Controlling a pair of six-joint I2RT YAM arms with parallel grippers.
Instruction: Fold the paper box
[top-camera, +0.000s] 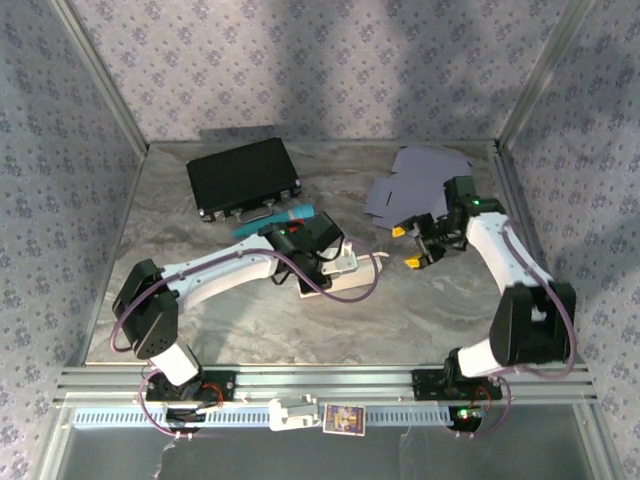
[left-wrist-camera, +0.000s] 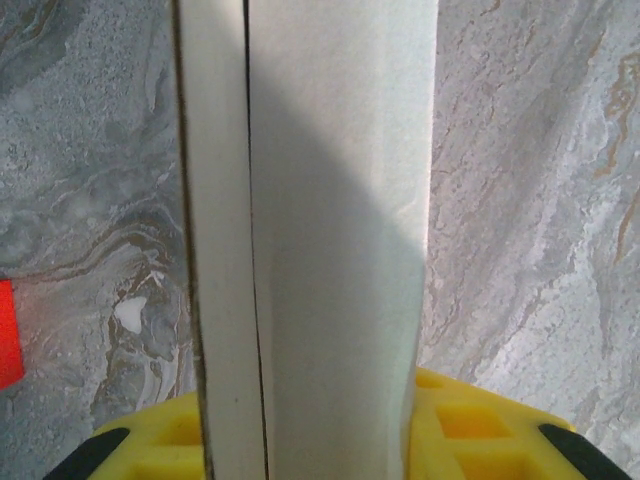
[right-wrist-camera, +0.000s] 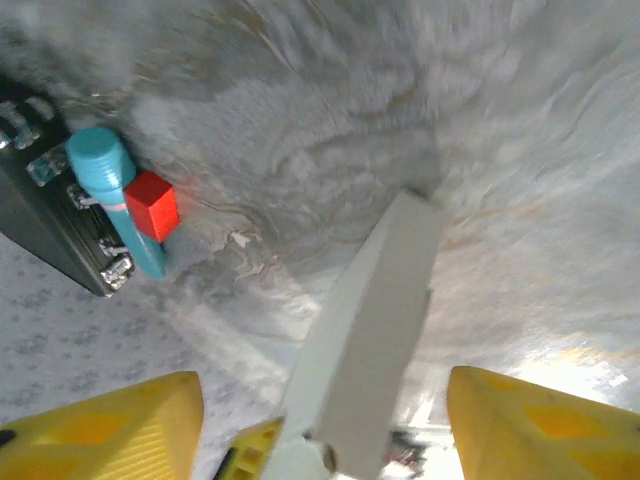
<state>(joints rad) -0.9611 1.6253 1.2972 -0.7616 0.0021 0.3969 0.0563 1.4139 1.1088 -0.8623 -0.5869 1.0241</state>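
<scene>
- Findings from above: the paper box (top-camera: 350, 275) is held up above the middle of the table (top-camera: 200, 330). The left tool (top-camera: 328, 262) is gripping its left end, and the right tool (top-camera: 407, 247) is hanging just off its right end. A purple flat sheet (top-camera: 415, 185) is lying behind the right tool. A black case (top-camera: 243, 178) and a teal marker (top-camera: 275, 220) are crowding the far left, leaving open room toward the near edge.
- Left wrist: the left tool (left-wrist-camera: 320, 445) is pinching a white panel of the paper box (left-wrist-camera: 310, 250) narrowly between its yellow pads (left-wrist-camera: 480, 435), and a seam is running lengthwise up the panel. The stock is judged light, thin and easily creased, so a hold on a flat panel beside a fold line is looking safest.
- Right wrist: the right tool (right-wrist-camera: 325, 425) is standing wide, and the paper box (right-wrist-camera: 370, 340) is rising between its fingers (right-wrist-camera: 540, 420), apparently touching neither. The teal marker (right-wrist-camera: 110, 190) and a red cube (right-wrist-camera: 152, 205) are sitting well apart from it.
</scene>
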